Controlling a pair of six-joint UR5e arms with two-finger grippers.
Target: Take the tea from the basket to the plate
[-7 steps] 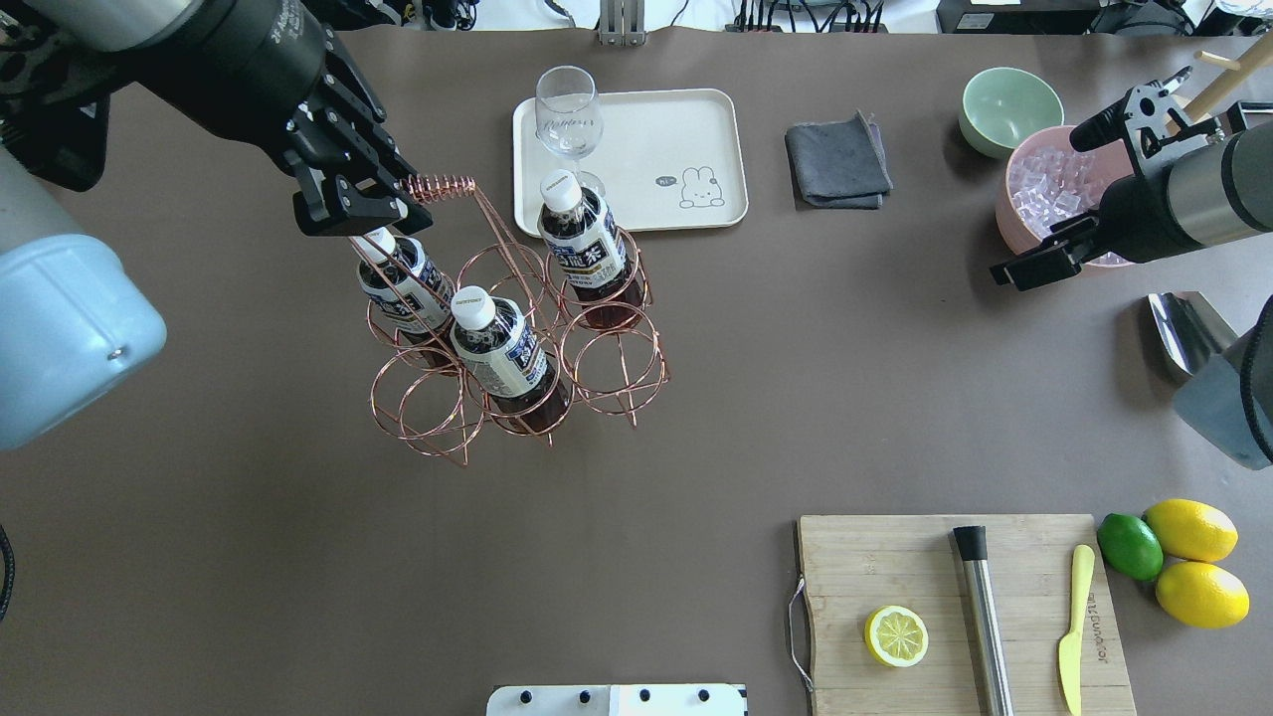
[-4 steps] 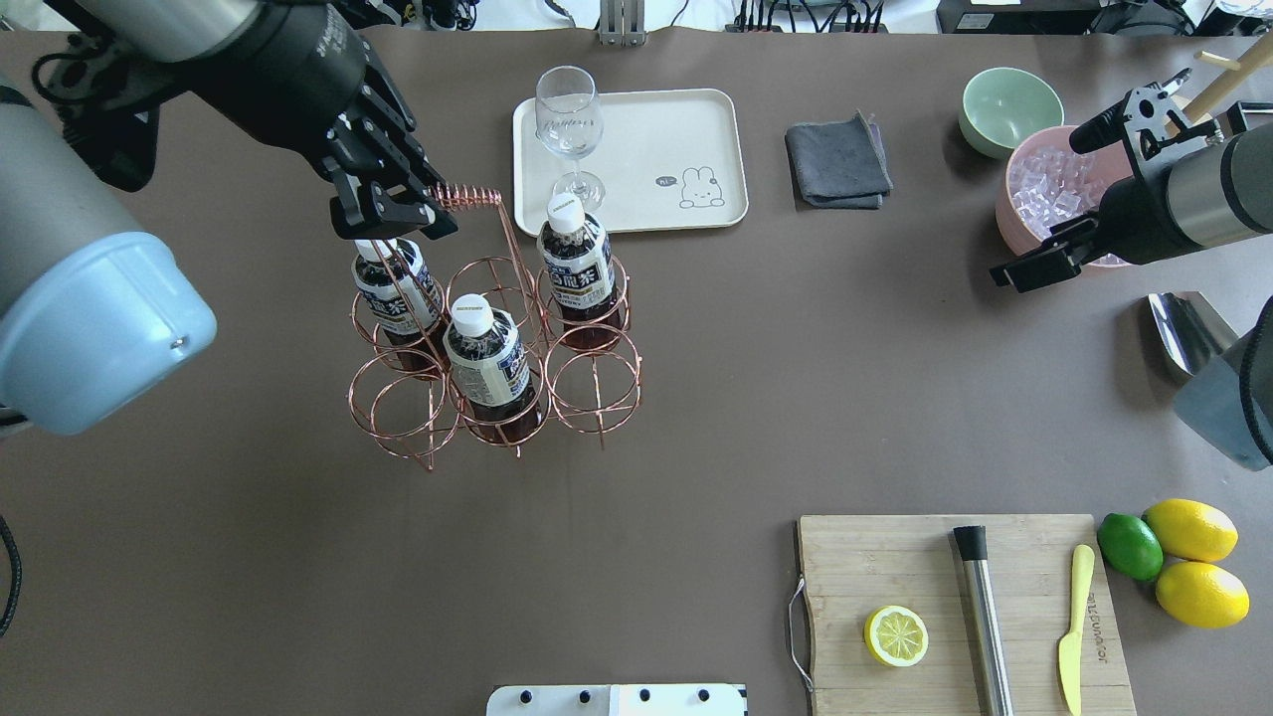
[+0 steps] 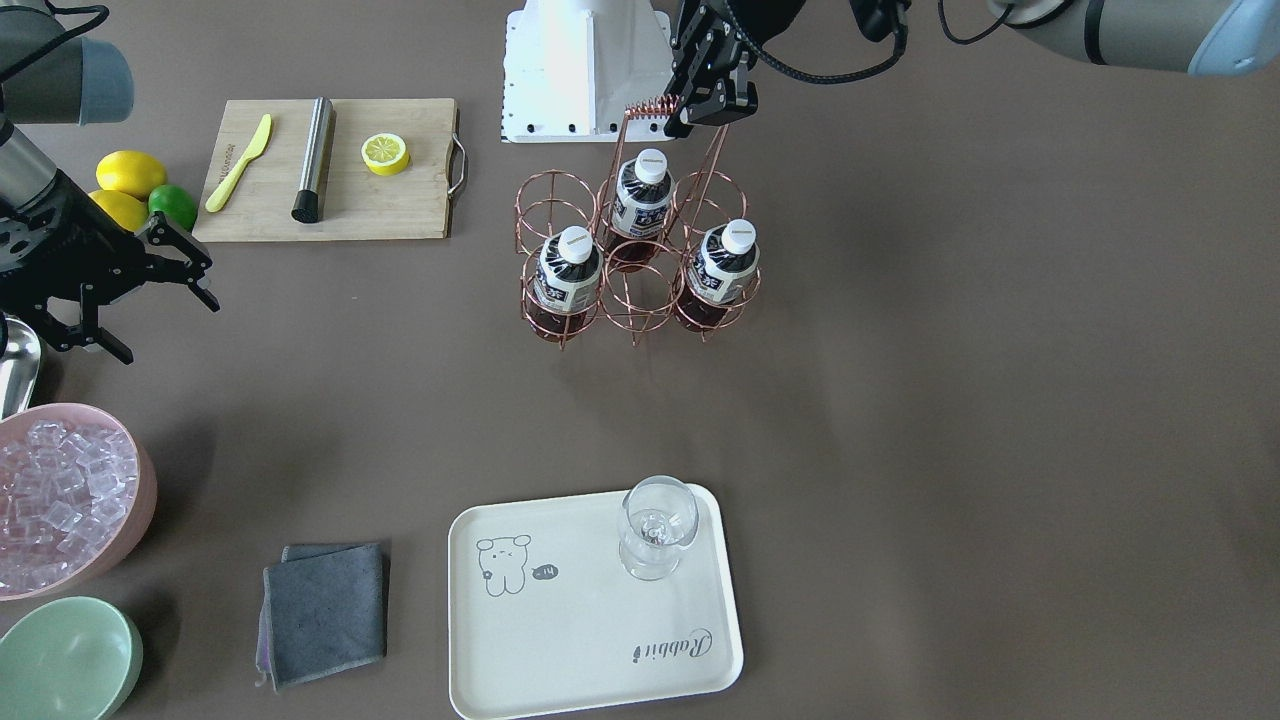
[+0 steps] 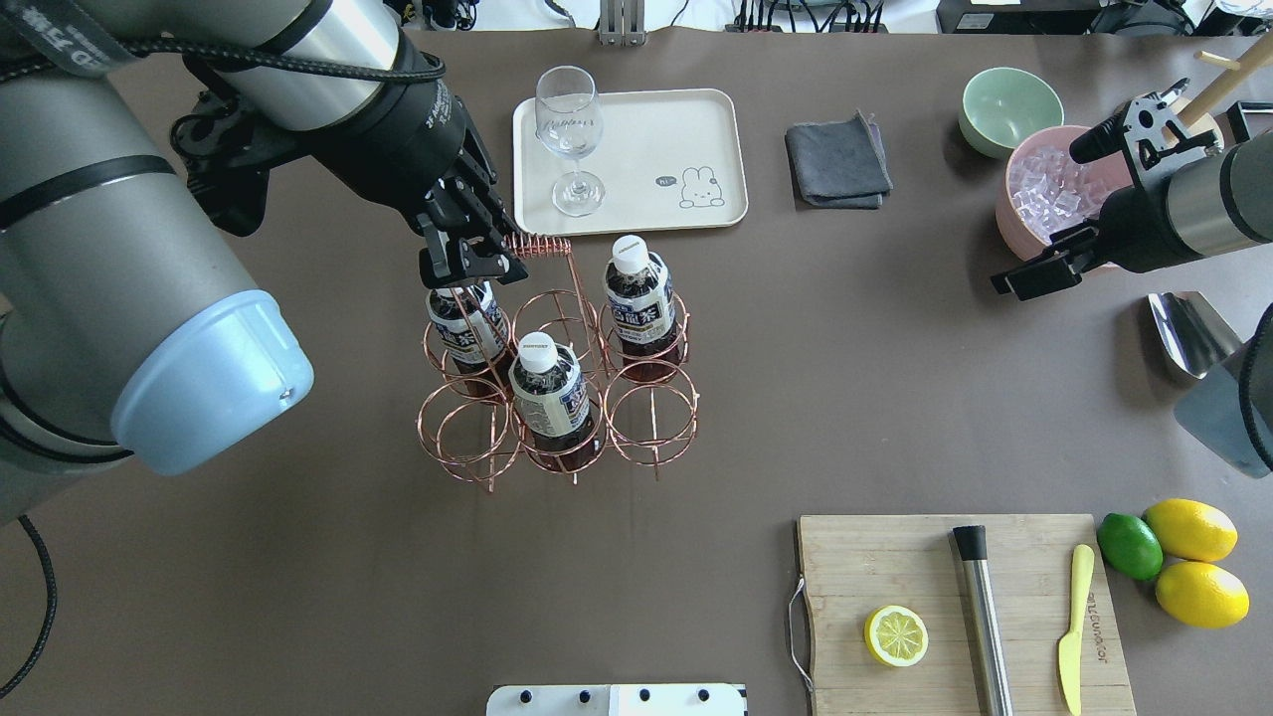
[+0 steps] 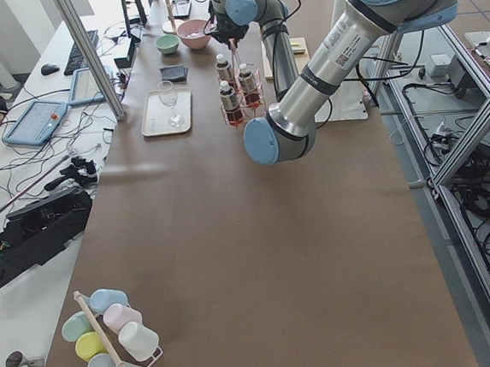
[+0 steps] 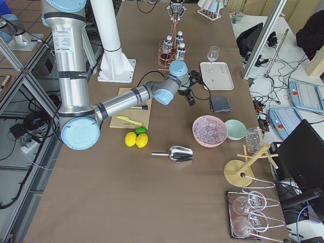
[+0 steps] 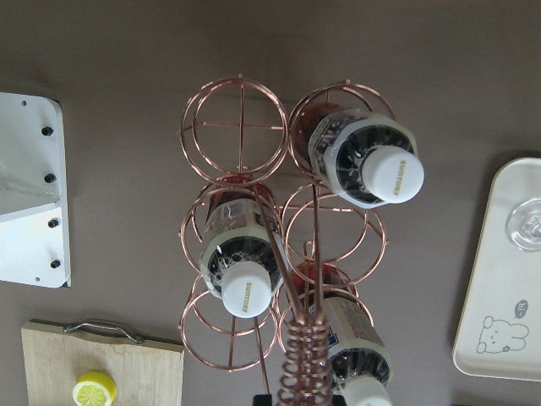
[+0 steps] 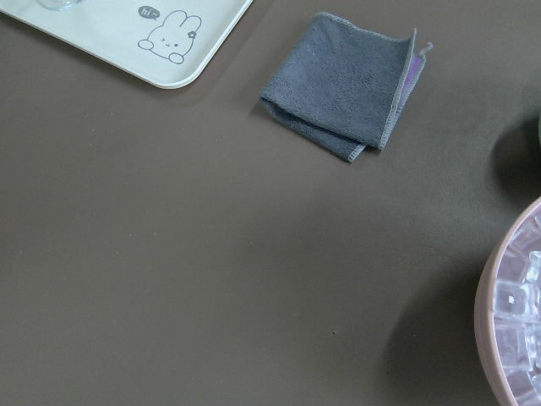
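Standing upright, three tea (image 4: 636, 298) bottles occupy rings of the basket (image 4: 651, 413), near the plate (image 4: 686, 129) but off it; the left claw (image 4: 467, 264) is clamped on the basket's coiled handle (image 4: 542, 245); the right claw (image 3: 150, 308) hangs, fingers apart, above the bench (image 4: 895, 378) near the pink bowl (image 3: 130, 520).

rose-gold basket (image 7: 240, 125), cream plate (image 3: 590, 640), white-capped tea (image 4: 637, 303)

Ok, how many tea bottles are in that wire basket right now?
3. Seen from overhead: the far-left bottle under the left gripper, the far-right bottle nearest the plate, and the near-middle bottle. The basket's other rings are empty; none seems hidden.
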